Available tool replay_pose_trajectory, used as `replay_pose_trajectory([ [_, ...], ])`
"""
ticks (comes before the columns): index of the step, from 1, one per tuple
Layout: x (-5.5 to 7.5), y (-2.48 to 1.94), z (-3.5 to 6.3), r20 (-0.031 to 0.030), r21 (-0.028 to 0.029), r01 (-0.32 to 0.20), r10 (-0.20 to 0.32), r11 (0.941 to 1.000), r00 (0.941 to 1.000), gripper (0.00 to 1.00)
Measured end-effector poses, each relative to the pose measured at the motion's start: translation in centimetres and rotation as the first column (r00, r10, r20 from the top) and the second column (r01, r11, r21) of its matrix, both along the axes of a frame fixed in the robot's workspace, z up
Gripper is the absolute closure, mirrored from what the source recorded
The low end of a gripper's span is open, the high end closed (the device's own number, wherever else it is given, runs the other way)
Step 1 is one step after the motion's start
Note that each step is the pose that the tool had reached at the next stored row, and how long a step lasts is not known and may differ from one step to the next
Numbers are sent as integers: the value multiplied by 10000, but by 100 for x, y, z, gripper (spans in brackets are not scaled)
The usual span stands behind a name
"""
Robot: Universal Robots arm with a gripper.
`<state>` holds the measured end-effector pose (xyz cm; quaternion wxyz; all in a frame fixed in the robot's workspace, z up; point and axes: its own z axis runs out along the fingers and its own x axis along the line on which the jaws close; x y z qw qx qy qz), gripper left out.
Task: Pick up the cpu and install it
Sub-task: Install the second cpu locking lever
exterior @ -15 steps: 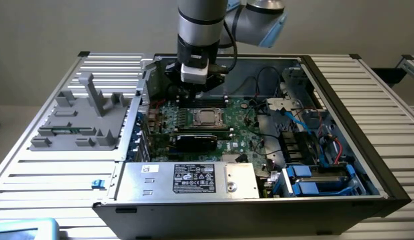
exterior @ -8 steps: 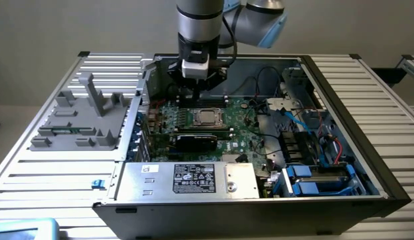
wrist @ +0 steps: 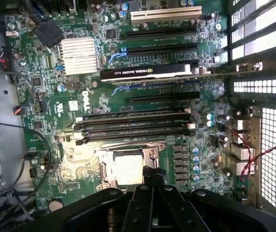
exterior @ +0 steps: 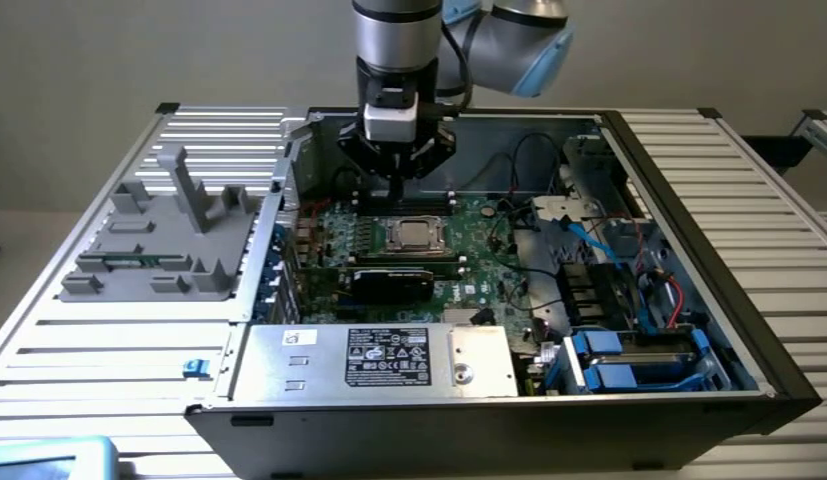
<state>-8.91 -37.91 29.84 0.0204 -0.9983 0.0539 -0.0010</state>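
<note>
The cpu (exterior: 413, 235) lies flat in its socket on the green motherboard (exterior: 487, 255) inside the open computer case, its silver top facing up. In the wrist view the cpu (wrist: 127, 169) shines bright inside the metal socket frame. My gripper (exterior: 394, 193) hangs just above the board, a little behind the socket, with its black fingers pressed together and nothing between them. In the wrist view the gripper (wrist: 153, 172) has its tips right beside the cpu's edge.
A black graphics card (exterior: 402, 280) (wrist: 150, 72) stands near the socket, beyond a row of black memory slots (wrist: 133, 123). A silver power supply (exterior: 373, 355) fills the case front. Cables and blue drive bays (exterior: 640, 355) are on the exterior view's right. A grey fixture (exterior: 160, 240) sits on the slatted table.
</note>
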Motion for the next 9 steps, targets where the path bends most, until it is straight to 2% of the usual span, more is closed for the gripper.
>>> replay_pose_trajectory([
  [2, 0, 21, 0, -8, -364, 0, 0, 9993, 10000, 89],
  [3, 0, 24, 0, -8, -428, 0, 0, 9991, 10000, 89],
  [9, 0, 24, 0, -8, -429, 0, 0, 9991, 10000, 89],
])
